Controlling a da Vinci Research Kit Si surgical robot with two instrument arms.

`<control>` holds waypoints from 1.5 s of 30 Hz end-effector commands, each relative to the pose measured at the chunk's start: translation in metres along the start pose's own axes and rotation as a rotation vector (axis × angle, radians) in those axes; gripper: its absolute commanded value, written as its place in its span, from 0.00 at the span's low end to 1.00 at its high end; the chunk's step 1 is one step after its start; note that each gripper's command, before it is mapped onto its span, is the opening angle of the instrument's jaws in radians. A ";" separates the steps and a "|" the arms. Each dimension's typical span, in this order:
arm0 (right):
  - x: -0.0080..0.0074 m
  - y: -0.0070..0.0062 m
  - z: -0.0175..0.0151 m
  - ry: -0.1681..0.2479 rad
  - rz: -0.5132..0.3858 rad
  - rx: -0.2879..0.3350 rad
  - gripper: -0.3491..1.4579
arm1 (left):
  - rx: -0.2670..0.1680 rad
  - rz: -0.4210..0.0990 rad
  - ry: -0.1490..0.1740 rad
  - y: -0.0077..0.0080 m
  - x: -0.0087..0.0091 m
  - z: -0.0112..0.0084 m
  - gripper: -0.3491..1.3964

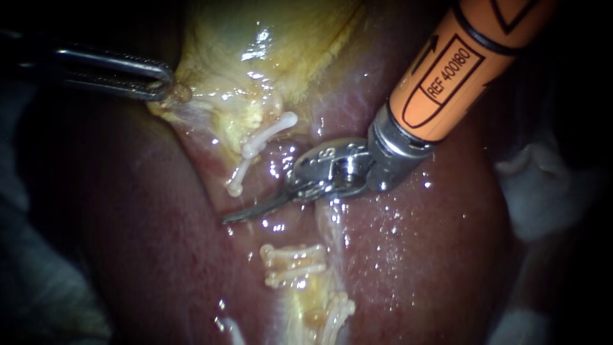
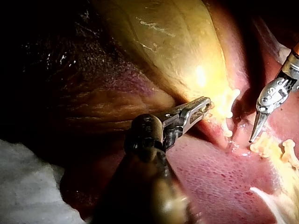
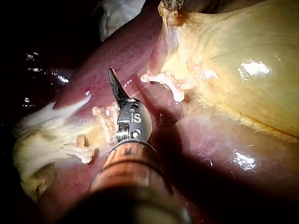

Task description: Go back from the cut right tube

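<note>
My right instrument (image 1: 231, 216) comes in on an orange shaft, its curved blades shut and holding nothing. The blades lie across the gap between the upper white clips (image 1: 268, 133) near the gallbladder (image 1: 268, 51) and the lower white clips (image 1: 292, 257) on the tube stump. In the right wrist view the blades (image 3: 113, 79) point past the lower clips (image 3: 105, 116) toward the liver. My left instrument (image 1: 167, 86) is shut on the gallbladder's edge and holds it taut. The left wrist view shows its jaws (image 2: 203, 105) clamped on the yellow tissue.
Dark red liver (image 1: 415, 255) lies under and around the clipped tubes. More clips (image 1: 335, 313) sit lower on the fatty strand. White gauze (image 1: 536, 185) lies beyond the liver's right edge, and gauze (image 2: 28, 186) shows beside my left instrument's shaft.
</note>
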 end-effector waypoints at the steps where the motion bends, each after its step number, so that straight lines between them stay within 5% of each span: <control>1: 0.0001 -0.0001 0.0001 0.001 0.024 0.000 0.00 | -0.001 0.000 -0.001 0.0000 0.0000 0.0000 0.00; 6: 0.0006 -0.0007 0.0009 0.009 0.030 -0.017 0.72 | -0.001 0.000 -0.001 -0.0001 0.0000 0.0000 0.00; 9: 0.0009 -0.0009 0.0013 0.018 0.030 -0.044 0.84 | 0.002 0.000 0.001 -0.0001 -0.0001 0.0000 0.00; 14: 0.0008 -0.0012 0.0012 0.032 0.030 -0.086 0.92 | 0.001 0.000 0.001 -0.0003 0.0000 0.0000 0.00; 18: 0.0001 -0.0024 0.0001 0.100 0.028 -0.308 0.99 | 0.001 0.001 0.001 -0.0004 0.0000 0.0000 0.00; 24: -0.0015 -0.0048 -0.0027 0.102 -0.065 -0.477 0.99 | 0.001 0.001 0.001 -0.0006 0.0000 0.0001 0.00; 30: -0.0028 -0.0066 -0.0068 0.029 -0.158 -0.575 0.99 | 0.002 0.002 0.001 -0.0008 -0.0001 0.0002 0.00; 38: -0.0034 -0.0082 -0.0125 -0.153 -0.170 -0.614 0.99 | 0.002 0.003 0.001 -0.0010 -0.0002 0.0004 0.00; 45: -0.0029 -0.0086 -0.0146 -0.190 -0.162 -0.603 0.99 | 0.007 0.005 0.004 -0.0011 -0.0006 0.0012 0.00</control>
